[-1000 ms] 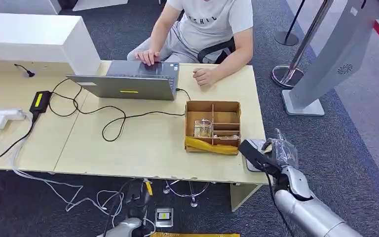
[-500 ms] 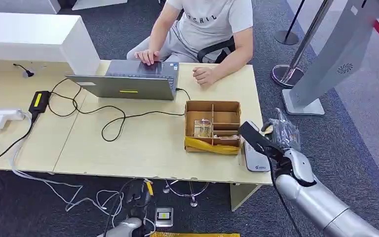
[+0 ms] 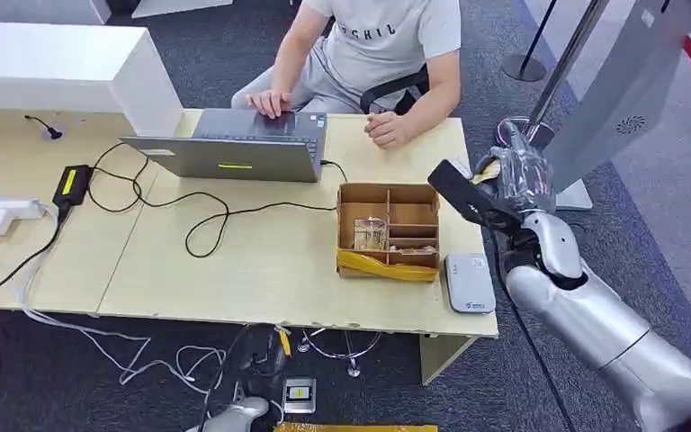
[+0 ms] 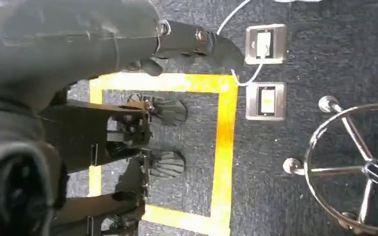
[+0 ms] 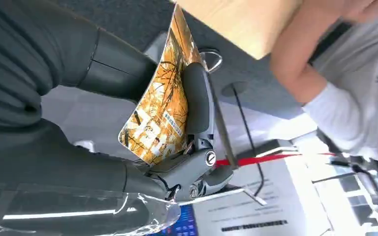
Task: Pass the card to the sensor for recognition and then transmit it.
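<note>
The card (image 5: 160, 115), that orange patterned one, was pinched in your right hand (image 3: 508, 184) between the thumb and a dark finger (image 5: 197, 98). It was up in the air just past the cardboard box (image 3: 389, 229), right of it and above the grey sensor (image 3: 469, 282). Your left hand (image 4: 128, 46) hung over the carpet, open and empty.
</note>
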Robot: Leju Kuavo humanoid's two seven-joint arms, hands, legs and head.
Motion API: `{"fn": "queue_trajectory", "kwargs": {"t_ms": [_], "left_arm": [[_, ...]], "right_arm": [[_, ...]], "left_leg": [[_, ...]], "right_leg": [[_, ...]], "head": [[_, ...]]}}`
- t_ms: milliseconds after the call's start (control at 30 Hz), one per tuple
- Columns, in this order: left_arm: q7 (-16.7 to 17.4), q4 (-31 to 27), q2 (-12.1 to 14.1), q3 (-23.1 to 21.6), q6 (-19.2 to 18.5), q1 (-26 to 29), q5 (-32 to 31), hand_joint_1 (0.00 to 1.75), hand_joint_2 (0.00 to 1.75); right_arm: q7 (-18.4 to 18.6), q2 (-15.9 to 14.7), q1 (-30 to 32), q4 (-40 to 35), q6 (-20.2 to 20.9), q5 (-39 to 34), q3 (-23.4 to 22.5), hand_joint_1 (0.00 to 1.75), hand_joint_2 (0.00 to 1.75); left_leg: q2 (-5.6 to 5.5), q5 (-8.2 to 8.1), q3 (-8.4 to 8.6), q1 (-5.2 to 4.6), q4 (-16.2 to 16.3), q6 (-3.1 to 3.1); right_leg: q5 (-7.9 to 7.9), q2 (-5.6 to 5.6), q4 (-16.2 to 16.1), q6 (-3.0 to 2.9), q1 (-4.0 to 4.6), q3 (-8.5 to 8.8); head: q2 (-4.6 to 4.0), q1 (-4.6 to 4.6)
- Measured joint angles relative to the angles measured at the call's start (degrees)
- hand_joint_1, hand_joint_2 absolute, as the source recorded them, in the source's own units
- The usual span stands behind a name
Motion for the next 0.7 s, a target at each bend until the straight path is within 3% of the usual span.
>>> {"fn": "queue_trajectory", "kwargs": {"t_ms": [333,700], "left_arm": [[0.79,0.52,-2.89,-0.22,-0.87,-0.91,2.14,0.0,0.0],[1.42,1.25,-3.78,-0.31,-0.83,-1.41,2.23,0.0,0.0]], "right_arm": [[-3.81,5.05,-0.69,4.81,-1.03,-2.43,2.16,1.75,1.75],[-3.7,6.28,-0.48,7.72,-1.64,-3.48,3.56,1.75,1.75]], "left_leg": [[-0.15,0.1,-0.09,-0.01,0.0,-0.02],[-0.17,0.17,-0.09,0.0,0.0,-0.03]], "right_leg": [[0.02,-0.13,0.0,0.0,-0.01,-0.03],[0.1,-0.14,0.0,0.0,0.0,-0.06]], "head": [[0.0,0.02],[0.0,0.0]]}}
